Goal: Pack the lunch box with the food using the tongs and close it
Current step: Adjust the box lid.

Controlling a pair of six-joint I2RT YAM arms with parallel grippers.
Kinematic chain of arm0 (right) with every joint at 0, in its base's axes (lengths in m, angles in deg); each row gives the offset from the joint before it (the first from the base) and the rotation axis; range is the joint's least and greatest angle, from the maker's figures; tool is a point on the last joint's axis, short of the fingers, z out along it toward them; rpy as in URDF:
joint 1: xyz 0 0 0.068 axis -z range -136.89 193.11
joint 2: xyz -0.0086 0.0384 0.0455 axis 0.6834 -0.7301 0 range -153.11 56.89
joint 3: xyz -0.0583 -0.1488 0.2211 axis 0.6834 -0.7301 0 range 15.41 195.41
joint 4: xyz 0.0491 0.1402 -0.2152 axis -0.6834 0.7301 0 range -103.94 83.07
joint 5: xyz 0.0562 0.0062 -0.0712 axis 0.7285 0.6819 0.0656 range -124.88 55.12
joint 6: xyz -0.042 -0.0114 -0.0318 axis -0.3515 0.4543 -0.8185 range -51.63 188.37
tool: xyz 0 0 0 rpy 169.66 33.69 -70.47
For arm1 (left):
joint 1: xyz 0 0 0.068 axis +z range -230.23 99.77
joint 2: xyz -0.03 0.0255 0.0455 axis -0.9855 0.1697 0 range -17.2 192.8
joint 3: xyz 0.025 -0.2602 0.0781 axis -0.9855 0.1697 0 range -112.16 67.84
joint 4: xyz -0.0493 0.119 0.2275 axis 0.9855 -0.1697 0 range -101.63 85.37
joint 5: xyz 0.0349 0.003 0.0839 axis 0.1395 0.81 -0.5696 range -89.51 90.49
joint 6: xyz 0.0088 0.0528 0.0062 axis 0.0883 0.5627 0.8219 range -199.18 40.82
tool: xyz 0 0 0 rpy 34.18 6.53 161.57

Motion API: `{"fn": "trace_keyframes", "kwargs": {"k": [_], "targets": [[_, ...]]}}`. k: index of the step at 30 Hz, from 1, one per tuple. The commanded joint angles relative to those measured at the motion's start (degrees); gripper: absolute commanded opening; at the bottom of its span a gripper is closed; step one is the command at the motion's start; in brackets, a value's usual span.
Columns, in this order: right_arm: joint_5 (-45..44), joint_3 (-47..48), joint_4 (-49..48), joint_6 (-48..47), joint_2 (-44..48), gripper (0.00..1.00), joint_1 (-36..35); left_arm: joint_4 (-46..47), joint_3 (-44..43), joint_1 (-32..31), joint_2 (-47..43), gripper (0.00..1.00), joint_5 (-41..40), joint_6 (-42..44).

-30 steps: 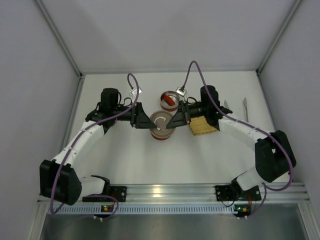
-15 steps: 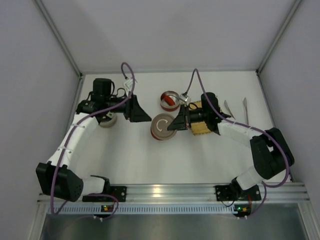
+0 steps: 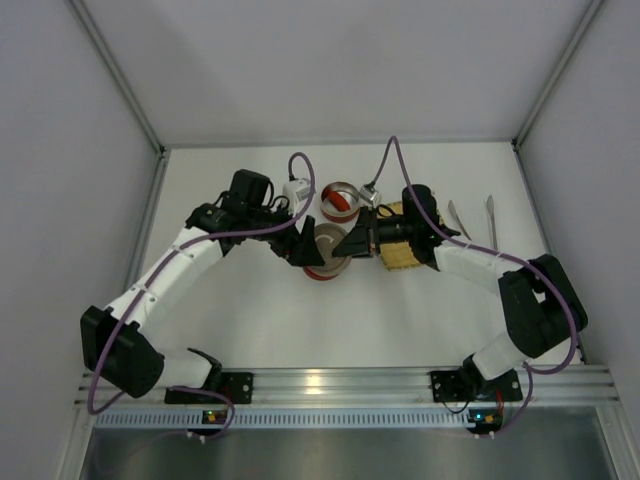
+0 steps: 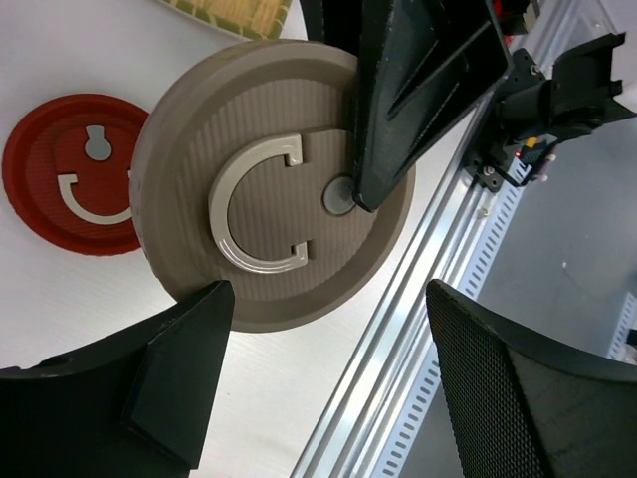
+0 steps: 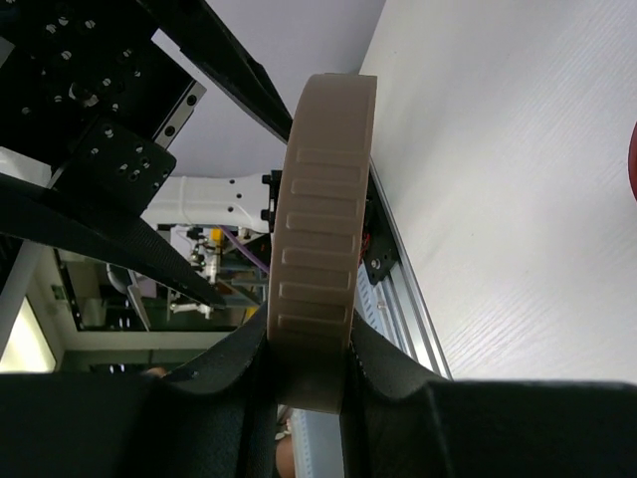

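— Room on the tabletop?
— Near half lies bare and white. Walls stand on three sides, and a metal rail runs along the near edge.
— What crowds the middle?
— Both arms meet there. The right pincer is clamped on the rim of the beige lid. The left pincer stands wide apart just short of that lid, gripping nothing. A red lid lies flat, partly under it, with the bamboo mat just beside.
— Food, tongs?
— A red sausage piece sits in the round tin farther back. The tongs lie near the right wall, well apart from both pincers.
— Writing?
— A raised C-shaped handle on each lid.
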Motion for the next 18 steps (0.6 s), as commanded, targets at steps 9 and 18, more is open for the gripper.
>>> {"fn": "trace_keyframes", "kwargs": {"k": [9,18], "targets": [[0.31,0.82,-6.25,2.24,1.59,0.0,-1.89,2.08,-4.38,-4.17,2.15,0.86,-10.32,0.99],[0.93,-0.14,-12.05,5.76,1.68,0.0,-2.25,3.84,-5.0,-4.79,5.32,0.83,-6.02,-2.61]]}}
